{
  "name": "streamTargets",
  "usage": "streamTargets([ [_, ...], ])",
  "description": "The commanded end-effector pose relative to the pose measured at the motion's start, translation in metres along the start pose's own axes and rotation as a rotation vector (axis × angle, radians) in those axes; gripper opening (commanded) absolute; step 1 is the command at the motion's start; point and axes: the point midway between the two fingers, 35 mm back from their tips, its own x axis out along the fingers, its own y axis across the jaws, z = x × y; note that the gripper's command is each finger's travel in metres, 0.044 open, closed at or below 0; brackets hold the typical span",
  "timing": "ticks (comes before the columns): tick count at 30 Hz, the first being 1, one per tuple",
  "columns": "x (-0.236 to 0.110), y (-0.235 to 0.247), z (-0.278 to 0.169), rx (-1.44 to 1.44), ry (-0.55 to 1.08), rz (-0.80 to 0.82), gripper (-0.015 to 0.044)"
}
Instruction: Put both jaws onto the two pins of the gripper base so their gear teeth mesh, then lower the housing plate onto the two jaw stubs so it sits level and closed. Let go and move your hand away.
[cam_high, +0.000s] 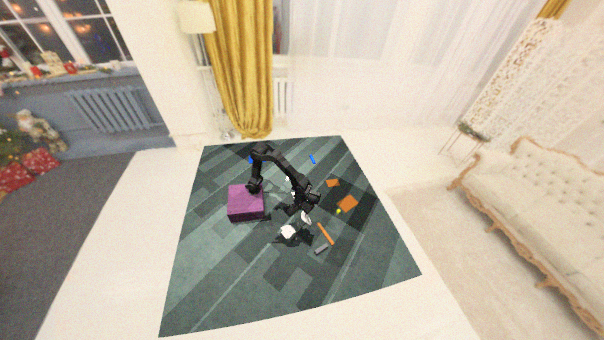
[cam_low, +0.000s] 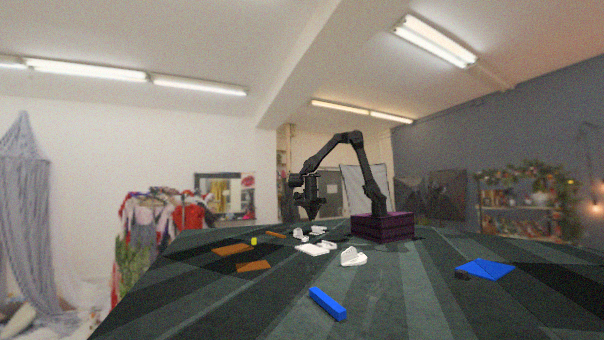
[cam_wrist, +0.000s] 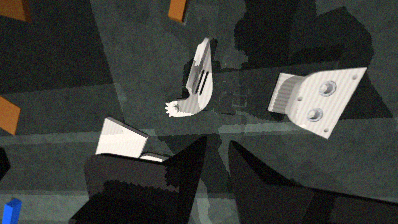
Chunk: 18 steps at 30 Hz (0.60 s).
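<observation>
My gripper hangs above the mat, pointing down. Its fingers stand a narrow gap apart with nothing between them. The gripper base lies at the right in the wrist view, its two round pins facing up. A white jaw with gear teeth lies left of it, apart from the base. A flat white plate lies at the lower left in the wrist view, partly hidden by a finger. White parts lie near it; I cannot tell which is the second jaw.
The arm stands on a purple block. Orange plates, an orange bar, a grey bar, a yellow piece, a blue bar and a blue plate lie around.
</observation>
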Motion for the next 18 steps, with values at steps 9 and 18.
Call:
streamTargets([
  [9, -0.013, 0.023, 0.041, 0.211, -0.020, 0.006, 0.0394],
  [18, 0.012, 0.024, 0.043, 0.223, -0.021, 0.006, 0.0440],
])
